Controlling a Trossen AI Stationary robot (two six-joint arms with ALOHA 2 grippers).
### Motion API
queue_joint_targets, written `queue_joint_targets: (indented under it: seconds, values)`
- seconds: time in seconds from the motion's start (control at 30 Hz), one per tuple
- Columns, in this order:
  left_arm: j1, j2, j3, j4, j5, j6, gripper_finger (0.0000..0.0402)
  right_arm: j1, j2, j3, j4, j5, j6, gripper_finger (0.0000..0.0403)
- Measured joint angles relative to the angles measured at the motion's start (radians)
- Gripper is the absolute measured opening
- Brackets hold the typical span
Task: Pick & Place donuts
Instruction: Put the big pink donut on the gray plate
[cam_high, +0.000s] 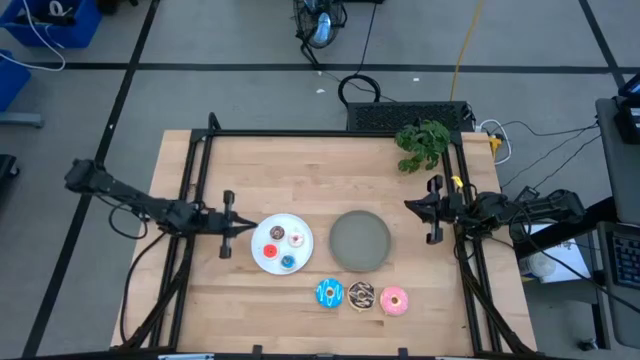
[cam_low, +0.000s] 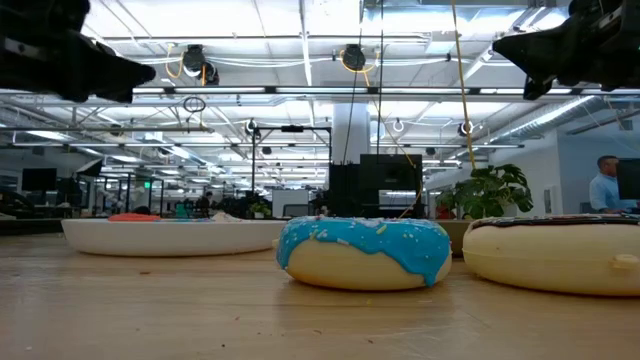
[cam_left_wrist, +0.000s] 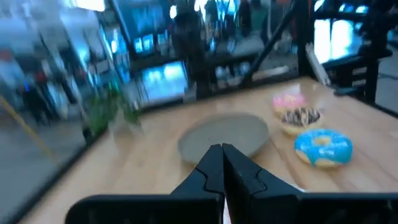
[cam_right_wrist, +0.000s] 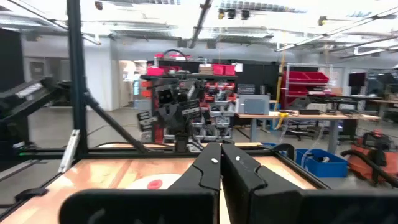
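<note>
1. While both arms hover above the counter (cam_high: 250, 170) holding nothing, the task stands part done at most: four tiny donuts lie on the white plate (cam_high: 262, 257), namely the red donut (cam_high: 270, 251), the whitish-pink donut (cam_high: 296, 238), the light blue donut (cam_high: 288, 262) and a small brown one.
2. Three larger donuts rest on the bare counter in a row: the blue donut (cam_high: 330, 293), the brown sprinkled donut (cam_high: 361, 295) and the pink donut (cam_high: 393, 300). The grey plate (cam_high: 360, 240) carries nothing, so by judgement these three are what is left.
3. Left gripper (cam_high: 238, 226): fingers (cam_left_wrist: 214, 165) pressed together, empty, tips just short of the white plate's rim; the large donuts lie well beyond and to one side of them.
4. Right gripper (cam_high: 415, 206): fingers (cam_right_wrist: 219, 163) likewise closed and empty, near the counter's edge, apart from the grey plate.
5. Orientation: each donut lies flat, hole upward, icing on top; being rings, they show no long axis.
</note>
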Motion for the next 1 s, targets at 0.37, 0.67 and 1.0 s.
queue_joint_targets:
  seconds: [0.37,0.67,1.0]
  values:
    - [-0.004,-0.124,-0.025,-0.011,0.047,0.140,0.0001,0.000,0.000,0.000,0.001,-0.002,-0.048,0.0000]
    - [-0.004,-0.122,-0.025,-0.005,0.045,0.154,0.0006,0.000,0.011,0.000,-0.026,-0.030,-0.006,0.0000]
    - [-0.004,-0.120,-0.025,-0.017,-0.063,0.162,0.0005,0.040,0.038,0.114,0.012,-0.028,-0.036,0.0000]
